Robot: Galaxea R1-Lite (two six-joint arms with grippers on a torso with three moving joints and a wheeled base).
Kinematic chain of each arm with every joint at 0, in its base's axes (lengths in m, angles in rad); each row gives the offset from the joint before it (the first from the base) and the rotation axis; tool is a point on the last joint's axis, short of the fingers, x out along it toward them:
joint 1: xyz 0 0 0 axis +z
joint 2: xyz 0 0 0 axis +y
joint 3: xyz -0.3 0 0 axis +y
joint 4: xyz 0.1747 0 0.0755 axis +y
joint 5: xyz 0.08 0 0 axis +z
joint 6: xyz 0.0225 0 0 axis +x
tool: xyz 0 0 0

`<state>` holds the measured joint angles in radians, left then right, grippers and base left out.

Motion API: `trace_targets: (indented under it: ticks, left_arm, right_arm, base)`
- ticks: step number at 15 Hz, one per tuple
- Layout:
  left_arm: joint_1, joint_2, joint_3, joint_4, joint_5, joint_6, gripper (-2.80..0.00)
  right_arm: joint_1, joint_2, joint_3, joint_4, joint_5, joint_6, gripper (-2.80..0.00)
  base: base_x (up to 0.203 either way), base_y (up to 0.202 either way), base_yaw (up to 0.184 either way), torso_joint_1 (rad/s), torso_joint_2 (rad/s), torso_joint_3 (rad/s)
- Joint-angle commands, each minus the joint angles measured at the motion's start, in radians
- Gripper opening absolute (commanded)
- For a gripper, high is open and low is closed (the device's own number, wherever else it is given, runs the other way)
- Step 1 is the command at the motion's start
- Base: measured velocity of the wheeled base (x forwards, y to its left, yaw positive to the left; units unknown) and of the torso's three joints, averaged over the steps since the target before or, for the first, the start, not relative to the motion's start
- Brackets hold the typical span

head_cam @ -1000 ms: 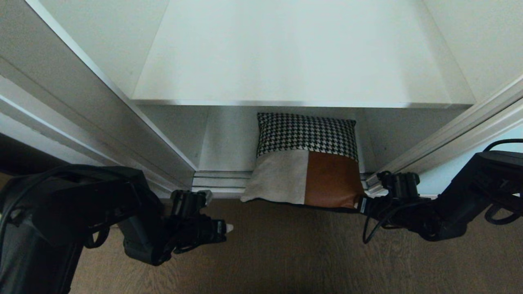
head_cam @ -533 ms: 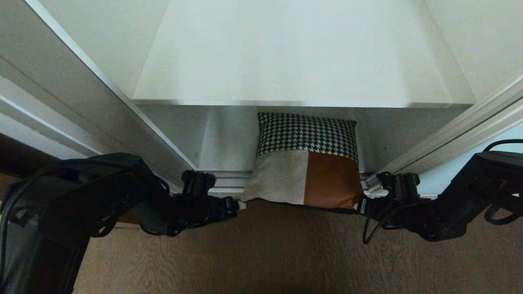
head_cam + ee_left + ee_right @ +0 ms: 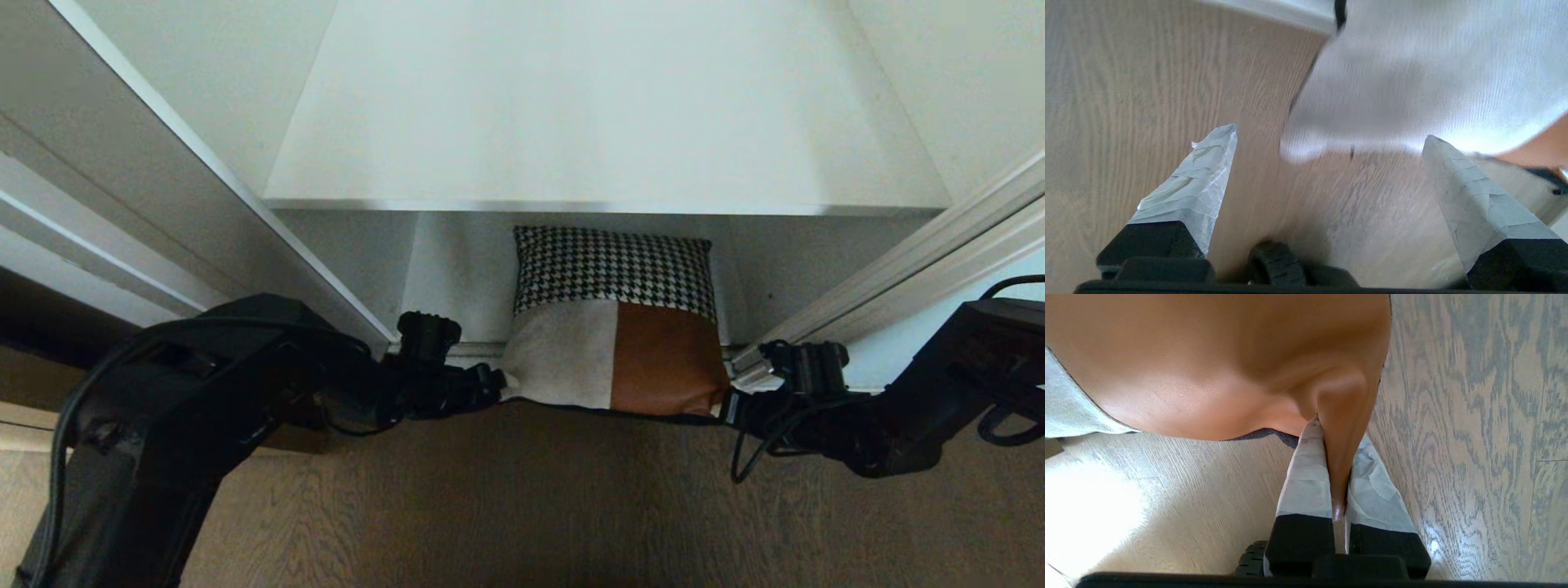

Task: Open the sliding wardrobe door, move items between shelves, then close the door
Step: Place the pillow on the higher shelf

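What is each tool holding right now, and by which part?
Right tool pinches the cushion's rust-orange front corner. Left tool is open at the cream corner, holding nothing.

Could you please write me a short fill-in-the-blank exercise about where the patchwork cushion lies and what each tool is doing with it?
1. The right tool is shut on the ____-coloured corner of the soft patchwork cushion.
2. The left tool is ____, at the cushion's cream corner.
3. The cushion lies below the broad white shelf, its front edge jutting over the brown wood-grain ____.
4. The panel farthest from the robot has a black-and-white ____ pattern.

Missing words: rust-orange; open; floor; houndstooth
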<state>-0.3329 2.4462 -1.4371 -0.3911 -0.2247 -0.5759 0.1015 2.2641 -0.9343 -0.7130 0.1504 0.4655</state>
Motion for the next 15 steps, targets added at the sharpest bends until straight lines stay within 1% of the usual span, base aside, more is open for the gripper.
trace_targets:
  ticks: [1, 8, 12, 14, 15]
  left_arm:
    - [-0.005, 0.049, -0.068, 0.012, 0.0, -0.004, 0.0]
    - [-0.031, 0.079, -0.193, 0.056, -0.002, -0.005, 0.0]
    - [-0.047, 0.091, -0.224, 0.08, -0.004, -0.006, 0.0]
    - [-0.051, 0.093, -0.23, 0.084, -0.005, -0.005, 0.0]
    - [-0.055, 0.093, -0.23, 0.084, -0.018, -0.005, 0.0]
  right_arm:
    - [-0.006, -0.008, 0.008, -0.005, 0.009, 0.002, -2.8]
    - [-0.011, -0.006, 0.014, -0.005, 0.029, 0.004, -2.8]
    - [-0.011, -0.009, 0.018, -0.006, 0.033, 0.005, -2.8]
    - [-0.011, -0.007, 0.018, -0.006, 0.051, 0.006, -2.8]
    - [-0.011, -0.004, 0.017, -0.006, 0.051, 0.005, -2.8]
  base:
    - [0.0, 0.0, 0.0, 0.0, 0.0, 0.0]
    - [0.0, 0.0, 0.0, 0.0, 0.0, 0.0]
    - [0.0, 0.0, 0.0, 0.0, 0.0, 0.0]
    - [0.0, 0.0, 0.0, 0.0, 0.0, 0.0]
    - [0.0, 0.0, 0.0, 0.0, 0.0, 0.0]
